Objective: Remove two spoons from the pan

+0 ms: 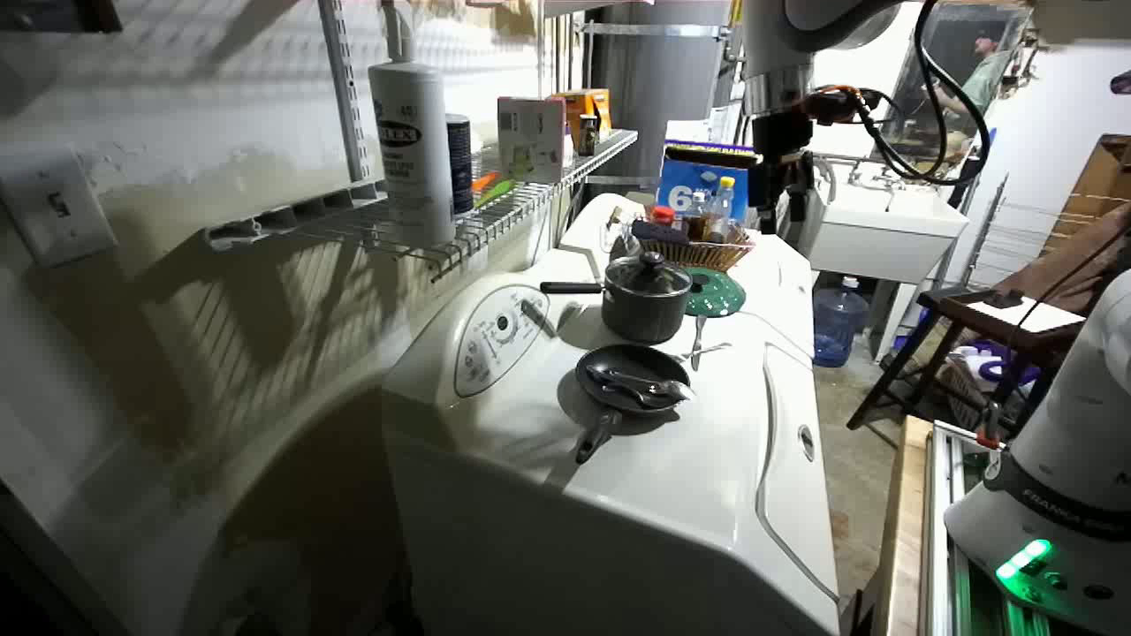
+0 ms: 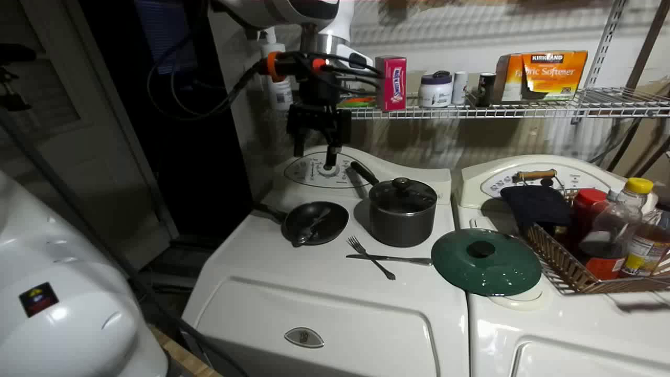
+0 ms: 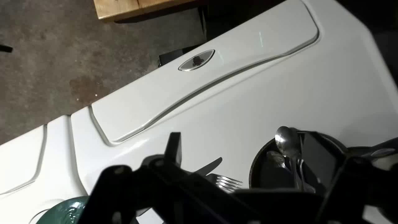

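The small dark pan rests on the white washer top, and it also shows in an exterior view and in the wrist view. Two spoons lie crossed in it. The larger spoon has its bowl over the pan's rim. The smaller spoon's bowl lies inside the pan. In both exterior views the spoons overlap and are hard to tell apart. My gripper is open and empty, high above the washer. In the wrist view its dark fingers stand wide apart and hide the spoons' handle ends.
A dark lidded pot stands beside the pan. A fork and a knife lie crossed in front of it. A green lid and a basket of bottles are further along. A wire shelf runs behind.
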Motion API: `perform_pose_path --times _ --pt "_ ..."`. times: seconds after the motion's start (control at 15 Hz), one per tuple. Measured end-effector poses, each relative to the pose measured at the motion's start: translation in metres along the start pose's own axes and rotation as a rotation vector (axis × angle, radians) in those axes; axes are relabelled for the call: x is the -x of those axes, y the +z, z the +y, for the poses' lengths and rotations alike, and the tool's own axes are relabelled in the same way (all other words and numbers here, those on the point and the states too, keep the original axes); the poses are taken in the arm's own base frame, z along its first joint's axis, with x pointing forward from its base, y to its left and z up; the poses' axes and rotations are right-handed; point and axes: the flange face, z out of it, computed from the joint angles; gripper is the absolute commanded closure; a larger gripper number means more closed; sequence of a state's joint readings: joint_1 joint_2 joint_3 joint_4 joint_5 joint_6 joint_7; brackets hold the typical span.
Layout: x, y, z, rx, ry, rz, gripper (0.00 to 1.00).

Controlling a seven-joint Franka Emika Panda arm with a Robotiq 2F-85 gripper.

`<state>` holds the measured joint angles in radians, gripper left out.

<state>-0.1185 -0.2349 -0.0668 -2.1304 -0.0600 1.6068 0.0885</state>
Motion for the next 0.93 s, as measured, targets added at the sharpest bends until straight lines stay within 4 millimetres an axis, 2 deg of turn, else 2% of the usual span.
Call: perform_pose_path --times 0.47,0.6,0.73,0.93 --pt "0.0 0.0 0.0 0.0 0.0 0.0 0.0" --pt "-0.002 -0.001 -0.005 0.003 -0.017 0.014 0.0" --pt "-0.01 0.002 -0.023 0.016 -0.05 0.039 0.0" --pt "-0.03 0.016 -0.069 0.039 -0.113 0.062 0.0"
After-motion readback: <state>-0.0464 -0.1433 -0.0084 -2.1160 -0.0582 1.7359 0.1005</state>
